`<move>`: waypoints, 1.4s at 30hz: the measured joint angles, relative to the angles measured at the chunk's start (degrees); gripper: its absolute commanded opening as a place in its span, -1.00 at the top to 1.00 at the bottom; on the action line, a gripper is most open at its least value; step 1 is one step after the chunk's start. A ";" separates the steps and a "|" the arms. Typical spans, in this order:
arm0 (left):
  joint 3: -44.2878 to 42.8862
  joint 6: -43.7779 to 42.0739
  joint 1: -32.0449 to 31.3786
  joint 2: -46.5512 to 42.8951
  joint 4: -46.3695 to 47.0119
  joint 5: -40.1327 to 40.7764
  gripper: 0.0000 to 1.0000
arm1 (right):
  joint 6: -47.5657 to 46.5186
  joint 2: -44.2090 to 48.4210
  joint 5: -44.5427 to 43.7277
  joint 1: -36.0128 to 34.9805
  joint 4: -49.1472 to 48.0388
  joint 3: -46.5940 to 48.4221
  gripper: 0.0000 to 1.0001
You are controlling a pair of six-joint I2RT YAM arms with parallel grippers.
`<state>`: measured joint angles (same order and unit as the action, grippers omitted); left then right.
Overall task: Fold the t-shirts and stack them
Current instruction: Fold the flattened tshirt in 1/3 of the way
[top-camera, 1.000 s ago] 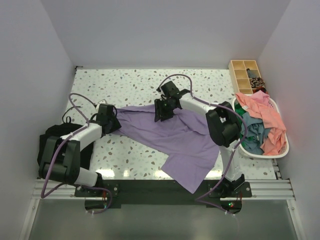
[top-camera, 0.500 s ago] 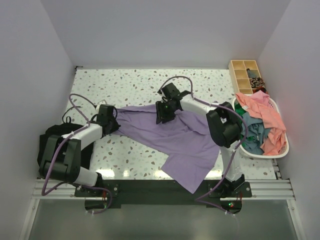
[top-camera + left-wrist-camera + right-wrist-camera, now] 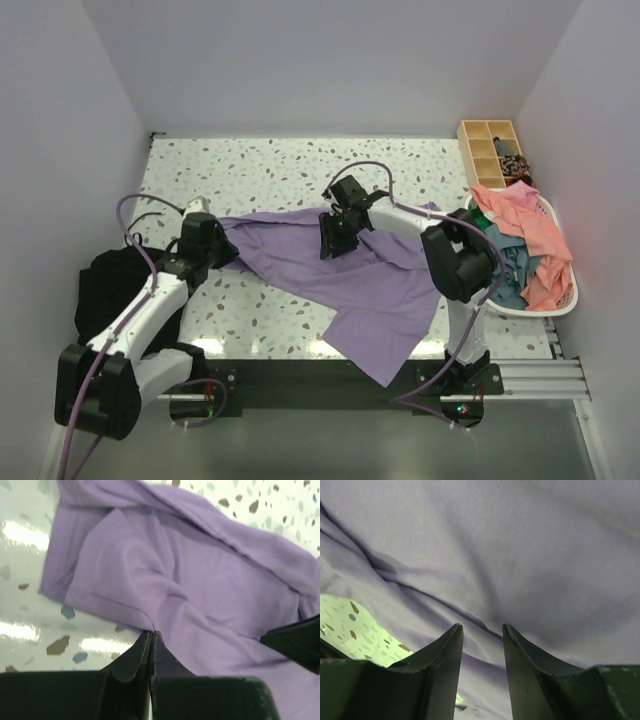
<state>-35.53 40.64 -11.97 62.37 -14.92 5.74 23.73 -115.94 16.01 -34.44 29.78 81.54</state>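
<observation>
A lavender t-shirt [image 3: 340, 280] lies crumpled and spread across the middle of the speckled table, one corner hanging over the near edge. At the shirt's left end my left gripper [image 3: 222, 252] is shut, its tips [image 3: 151, 632] pinching the hem of the lavender t-shirt [image 3: 200, 580]. My right gripper [image 3: 331, 243] hovers low over the shirt's upper middle. It is open [image 3: 481, 627], with only lavender cloth [image 3: 520, 555] under the gap and nothing between the fingers. Salmon-pink [image 3: 535, 235] and teal [image 3: 505, 275] t-shirts are heaped in the basket at the right.
A white laundry basket [image 3: 525, 312] stands at the table's right edge. Behind it is a wooden compartment box [image 3: 492, 150]. A black fabric bundle [image 3: 100, 285] lies at the left, beside my left arm. Walls close in the table on three sides.
My left gripper has shut on the shirt's left hem, and the left arm's elbow has swung down toward the near left. The right gripper has shifted slightly right over the cloth.
</observation>
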 measured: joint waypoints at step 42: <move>-22.36 2.60 -3.56 -21.38 -55.08 0.31 -0.23 | -2.62 23.43 -6.73 -7.93 13.27 -19.78 0.08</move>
<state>-57.89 43.24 -15.53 40.99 -70.00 6.04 21.10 -92.51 9.28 -42.37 43.05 61.76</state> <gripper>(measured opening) 0.614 0.432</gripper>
